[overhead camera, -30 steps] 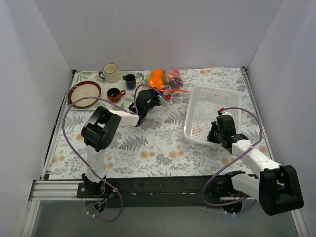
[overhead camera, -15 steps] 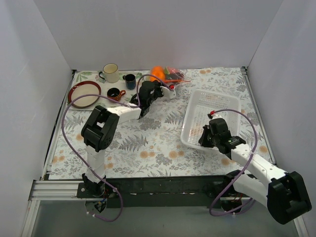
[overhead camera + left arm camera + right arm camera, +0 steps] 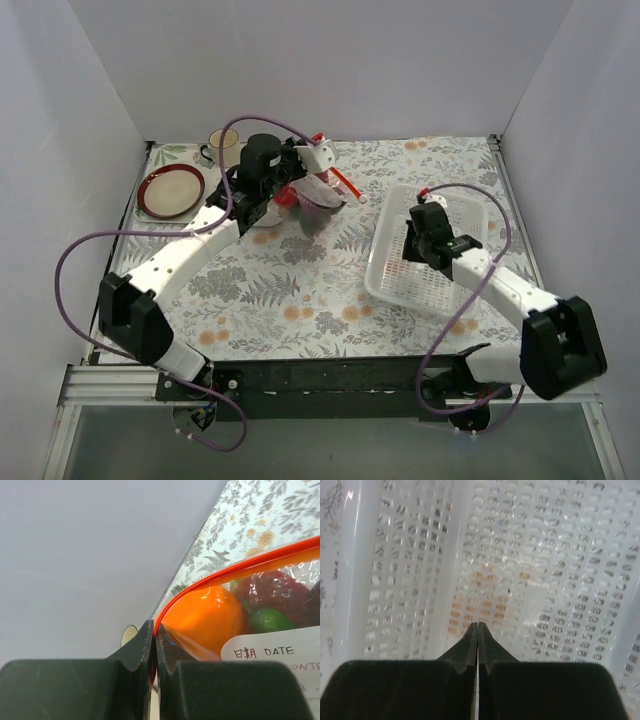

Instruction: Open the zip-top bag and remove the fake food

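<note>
My left gripper point(image 3: 292, 192) is raised over the back left of the table and is shut on the zip-top bag point(image 3: 318, 203), which hangs from it. In the left wrist view the jaws point(image 3: 154, 630) pinch the orange-red zip strip point(image 3: 235, 570) at one corner. Fake food shows inside the bag: an orange ball point(image 3: 205, 620), a green piece point(image 3: 267, 620) and a red piece point(image 3: 275, 587), behind a white date label point(image 3: 280, 655). My right gripper point(image 3: 432, 238) is shut and empty, over the white perforated basket point(image 3: 470, 215); its closed jaws point(image 3: 478, 625) point at the basket floor point(image 3: 560, 555).
A red-brown plate point(image 3: 170, 192) lies at the back left, with a cream mug point(image 3: 220, 143) behind it, partly hidden by my left arm. The basket sits at the right. White walls enclose the table on three sides.
My left arm has lifted the bag off the back of the table and swung it up and forward. My right gripper has moved further over the basket.
</note>
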`<state>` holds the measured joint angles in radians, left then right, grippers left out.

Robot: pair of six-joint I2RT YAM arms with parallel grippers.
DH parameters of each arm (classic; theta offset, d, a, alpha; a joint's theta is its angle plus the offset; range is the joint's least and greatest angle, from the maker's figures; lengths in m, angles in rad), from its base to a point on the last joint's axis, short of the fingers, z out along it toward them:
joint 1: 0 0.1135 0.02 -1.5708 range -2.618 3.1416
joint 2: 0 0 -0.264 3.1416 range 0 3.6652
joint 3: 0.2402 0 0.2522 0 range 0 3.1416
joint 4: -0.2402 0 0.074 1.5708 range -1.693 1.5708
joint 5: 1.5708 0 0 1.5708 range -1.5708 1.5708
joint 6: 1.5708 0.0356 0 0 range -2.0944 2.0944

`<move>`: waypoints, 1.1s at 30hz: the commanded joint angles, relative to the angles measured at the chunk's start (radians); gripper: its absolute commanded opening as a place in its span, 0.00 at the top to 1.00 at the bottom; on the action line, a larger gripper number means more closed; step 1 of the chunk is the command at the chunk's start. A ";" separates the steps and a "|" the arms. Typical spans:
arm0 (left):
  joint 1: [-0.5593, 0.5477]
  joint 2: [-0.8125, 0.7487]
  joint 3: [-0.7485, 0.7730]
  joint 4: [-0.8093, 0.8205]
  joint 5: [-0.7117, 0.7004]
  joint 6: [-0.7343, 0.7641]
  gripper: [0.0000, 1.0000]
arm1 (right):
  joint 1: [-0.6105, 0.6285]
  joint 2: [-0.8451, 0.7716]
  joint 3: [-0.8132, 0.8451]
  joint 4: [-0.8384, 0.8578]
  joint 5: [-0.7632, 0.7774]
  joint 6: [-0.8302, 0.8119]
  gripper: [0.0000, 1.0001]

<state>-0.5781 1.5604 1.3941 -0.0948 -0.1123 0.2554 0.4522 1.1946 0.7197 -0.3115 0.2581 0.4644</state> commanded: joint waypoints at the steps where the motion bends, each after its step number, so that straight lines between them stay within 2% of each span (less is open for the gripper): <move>1: 0.006 -0.175 0.034 -0.305 0.013 -0.211 1.00 | -0.032 0.192 0.173 0.092 0.107 -0.041 0.99; 5: 0.006 -0.305 -0.009 -0.482 0.033 -0.381 1.00 | -0.020 0.344 0.222 0.109 0.038 -0.035 0.99; 8: 0.011 -0.422 -0.078 -0.552 0.054 -0.482 1.00 | 0.096 0.382 0.207 0.123 0.038 -0.036 0.99; 10: 0.056 -0.488 -0.122 -0.582 0.110 -0.527 1.00 | 0.153 0.391 0.198 0.114 0.044 -0.029 0.99; 13: 0.099 -0.548 -0.170 -0.606 0.164 -0.544 1.00 | 0.259 0.386 0.172 0.091 0.056 -0.003 0.99; 17: 0.103 -0.591 -0.198 -0.643 0.252 -0.576 1.00 | 0.408 0.349 0.141 0.071 0.064 0.068 0.99; 20: 0.103 -0.603 -0.196 -0.660 0.263 -0.585 1.00 | 0.503 0.341 0.170 0.020 0.099 0.111 0.99; 28: 0.103 -0.622 -0.190 -0.654 0.266 -0.619 1.00 | 0.612 0.372 0.285 -0.061 0.075 0.097 0.99; 31: 0.103 -0.629 -0.188 -0.645 0.243 -0.607 1.00 | 0.669 0.338 0.265 -0.129 0.087 0.108 0.99; 33: 0.103 -0.632 -0.190 -0.643 0.235 -0.610 1.00 | 0.684 0.295 0.196 -0.139 0.086 0.120 0.99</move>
<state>-0.4763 0.9676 1.1866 -0.7795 0.1341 -0.3382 1.0882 1.5684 0.9680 -0.3641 0.3370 0.5507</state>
